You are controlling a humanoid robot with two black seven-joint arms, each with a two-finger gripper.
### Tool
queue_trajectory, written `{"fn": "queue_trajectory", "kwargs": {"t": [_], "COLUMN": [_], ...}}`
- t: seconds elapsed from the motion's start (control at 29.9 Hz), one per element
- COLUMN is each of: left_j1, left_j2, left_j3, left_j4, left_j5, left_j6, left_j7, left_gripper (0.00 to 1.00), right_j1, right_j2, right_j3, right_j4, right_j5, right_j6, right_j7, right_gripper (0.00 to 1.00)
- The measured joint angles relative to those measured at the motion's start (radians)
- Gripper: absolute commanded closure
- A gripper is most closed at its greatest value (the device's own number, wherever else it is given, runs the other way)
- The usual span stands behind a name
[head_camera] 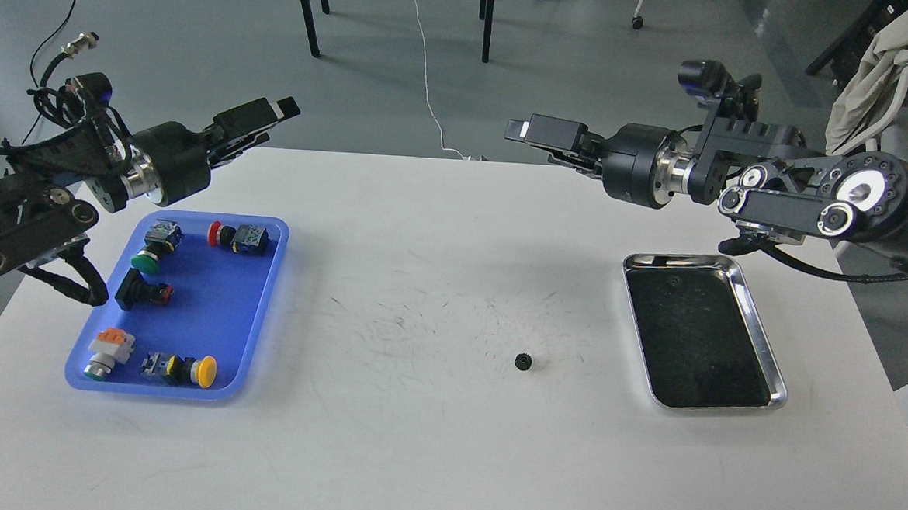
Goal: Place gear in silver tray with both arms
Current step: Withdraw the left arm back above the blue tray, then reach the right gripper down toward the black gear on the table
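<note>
Right, the small black gear (524, 360) sits alone on the white table (428, 456), a little right of centre, well apart from the silver tray (778, 378) at the right side and farther still from the blue plastic tray (274, 273) of push-button switches on the left. It looks like a hard, stiff little pinion, most likely light, and with toothed flanks that should give fingers some bite, though its tiny size leaves little margin and it could skitter on the smooth tabletop if nudged off-centre. Whether it lies flat on a face or rests on its teeth is too small to tell from here; it reads as a compact round blob with no clear long axis, and I would guess its bore points roughly upward. If so, the sensible hold is across the toothed rim, fingers coming straight down on opposite sides. Both arms hang above the far edge of the table, nowhere near the part. The left gripper (269, 115) points up and to the right, seen edge-on, so I cannot tell how its jaws stand; it carries nothing. The right gripper (524, 130) points left toward the middle, equally hard to read, also carrying nothing. The silver tray shows its dark mirror bottom with no gear in it yet.
</note>
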Motion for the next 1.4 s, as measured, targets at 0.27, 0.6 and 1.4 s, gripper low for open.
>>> {"fn": "queue_trajectory", "kwargs": {"t": [0.27, 0.6, 1.4], "left_j1": [0.015, 0.03, 0.113], "left_j2": [0.015, -0.019, -0.156], "left_j3": [-0.001, -0.005, -0.004], "left_j4": [0.043, 0.187, 0.454], "left_j5": [-0.19, -0.403, -0.545], "left_j6": [-0.053, -0.12, -0.151], "left_j7": [-0.001, -0.001, 0.0], "left_gripper": [0.02, 0.02, 0.03], "right_j1": [0.039, 0.071, 0.073], "right_j2": [0.036, 0.087, 0.258], "right_j3": [-0.065, -0.095, -0.26], "right_j4": [0.035, 0.03, 0.028], "right_j5": [-0.217, -0.58, -0.821], "right_j6": [0.072, 0.077, 0.085], "right_j7": [0.0, 0.0, 0.0], "right_gripper": [0.02, 0.03, 0.1]}}
